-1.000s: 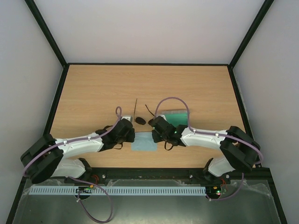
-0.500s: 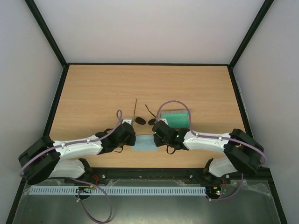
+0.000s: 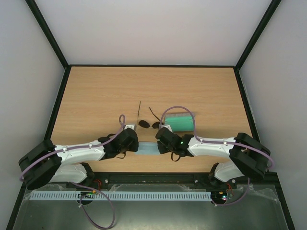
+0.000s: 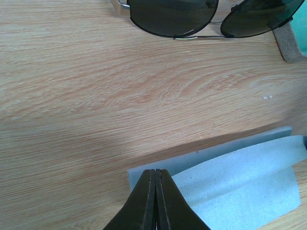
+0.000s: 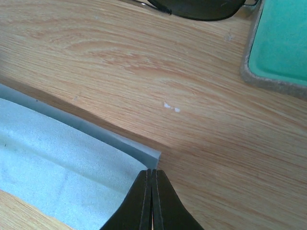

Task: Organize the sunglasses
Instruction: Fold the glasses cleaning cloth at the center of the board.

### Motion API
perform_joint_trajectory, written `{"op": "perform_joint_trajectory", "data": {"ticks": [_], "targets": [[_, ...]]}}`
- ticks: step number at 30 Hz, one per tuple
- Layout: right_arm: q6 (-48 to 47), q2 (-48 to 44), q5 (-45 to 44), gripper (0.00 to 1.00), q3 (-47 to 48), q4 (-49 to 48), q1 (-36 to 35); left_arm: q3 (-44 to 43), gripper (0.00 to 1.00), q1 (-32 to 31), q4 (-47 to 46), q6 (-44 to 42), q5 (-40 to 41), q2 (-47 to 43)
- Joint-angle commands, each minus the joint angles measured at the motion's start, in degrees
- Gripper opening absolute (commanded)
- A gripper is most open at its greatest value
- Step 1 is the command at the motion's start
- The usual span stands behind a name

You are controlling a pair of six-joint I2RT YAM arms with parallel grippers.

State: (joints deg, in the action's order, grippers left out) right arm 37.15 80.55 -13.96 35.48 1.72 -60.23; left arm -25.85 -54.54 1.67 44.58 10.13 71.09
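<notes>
First, case (image 3: 182, 122): grey oblong, lying open on the tabletop (image 3: 105, 91) with its green lining facing up; it sits beyond the right hand's fingertips and off to that hand's right.
Case contents: only the green lining and a grey felt rim show in the right wrist view; the sunglasses are not in it.
Sunglasses (image 3: 149, 125): on the bare wood just left of the case, lenses down toward the hands and the thin temple arms pointing away; they lie ahead of both hands, apart from either one, roughly between the two.
Cloth (image 3: 146, 149): light blue, spread between the two hands, its far edge doubled over so a darker strip shows along the fold.
Left hand (image 4: 157, 179): fingers pressed together, with the tips on the cloth's left corner, which looks pinched between them.
Right hand (image 5: 151, 179): fingers pressed together likewise, tips at the cloth's right corner, that corner apparently caught in the pinch.
Arms: both reach inward, low over the tabletop, facing each other across the cloth.
</notes>
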Motion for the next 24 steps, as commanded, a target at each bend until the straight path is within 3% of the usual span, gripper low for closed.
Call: {"op": "perform_joint_trajectory", "data": {"ticks": [1,24], "targets": [[1.52,-0.88,-0.72,0.01,-1.4,1.07,-0.81,1.04,0.02,-0.75,0.81,0.83,1.29,-0.95],[2.67,-0.76,-0.79,0.01,-1.79,0.84,-2.67,3.5,0.04,-1.78,0.61,2.42,1.48,-2.25]]}}
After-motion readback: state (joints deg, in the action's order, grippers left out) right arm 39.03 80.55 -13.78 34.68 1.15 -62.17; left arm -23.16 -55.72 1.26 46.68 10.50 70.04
